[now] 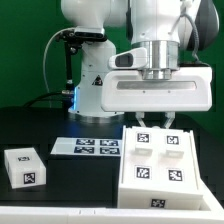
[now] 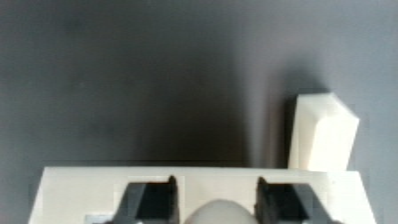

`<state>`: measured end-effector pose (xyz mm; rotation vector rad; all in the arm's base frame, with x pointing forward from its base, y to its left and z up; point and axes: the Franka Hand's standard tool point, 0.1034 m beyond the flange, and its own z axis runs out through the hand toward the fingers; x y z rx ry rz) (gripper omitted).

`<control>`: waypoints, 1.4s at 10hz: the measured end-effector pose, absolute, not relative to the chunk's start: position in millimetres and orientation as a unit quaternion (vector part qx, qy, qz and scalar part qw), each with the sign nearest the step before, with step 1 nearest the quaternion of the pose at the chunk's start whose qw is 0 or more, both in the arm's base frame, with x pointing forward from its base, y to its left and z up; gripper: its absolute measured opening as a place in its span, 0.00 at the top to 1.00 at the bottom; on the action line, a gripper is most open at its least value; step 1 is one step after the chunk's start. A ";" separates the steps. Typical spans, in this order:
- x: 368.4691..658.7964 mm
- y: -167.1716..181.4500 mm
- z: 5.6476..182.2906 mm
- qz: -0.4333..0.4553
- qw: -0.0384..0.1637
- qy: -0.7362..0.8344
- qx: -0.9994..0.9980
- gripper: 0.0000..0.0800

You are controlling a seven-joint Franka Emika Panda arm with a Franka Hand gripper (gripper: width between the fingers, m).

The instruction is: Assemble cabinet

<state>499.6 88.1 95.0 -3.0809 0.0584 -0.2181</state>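
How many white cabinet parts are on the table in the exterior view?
2. A small part lies at the exterior view's left; a large part lies at its right. Others may be hidden behind the arm.

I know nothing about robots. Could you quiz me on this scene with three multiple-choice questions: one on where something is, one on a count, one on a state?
1. Where is the gripper?
A. raised far above everything
B. down at the far edge of the cabinet
C. out of the picture

2. How many tags does the marker board carry?
A. four
B. one
C. nine

3. The small white part is:
A. held in the air
B. stacked on the cabinet
C. lying alone on the table

Answers: B, its fingers meet the cabinet's edge; A, four tags show; C, it rests apart from the rest.
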 end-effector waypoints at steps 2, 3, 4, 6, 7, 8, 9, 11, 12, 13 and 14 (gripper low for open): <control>516.5 90.2 120.1 -0.052 0.020 -0.004 -0.998 0.75; 528.0 92.0 127.5 -0.041 0.012 -0.012 -0.999 0.75; 528.5 89.9 125.0 -0.049 0.011 -0.010 -0.999 0.75; 525.5 89.1 122.8 -0.045 0.010 -0.010 -0.999 0.75; 525.3 88.0 122.9 -0.043 0.010 -0.011 -0.999 0.75; 524.7 83.4 125.7 -0.027 0.012 -0.014 -0.999 0.75; 528.2 79.4 131.6 -0.020 0.014 -0.014 -1.000 0.75; 535.9 77.8 138.3 -0.007 0.016 -0.012 -1.000 0.75; 540.6 81.2 139.9 -0.005 0.016 -0.014 -1.000 0.75; 541.7 84.3 140.4 -0.006 0.016 -0.017 -1.000 0.75; 544.0 87.7 141.3 -0.014 0.015 -0.026 -0.999 0.75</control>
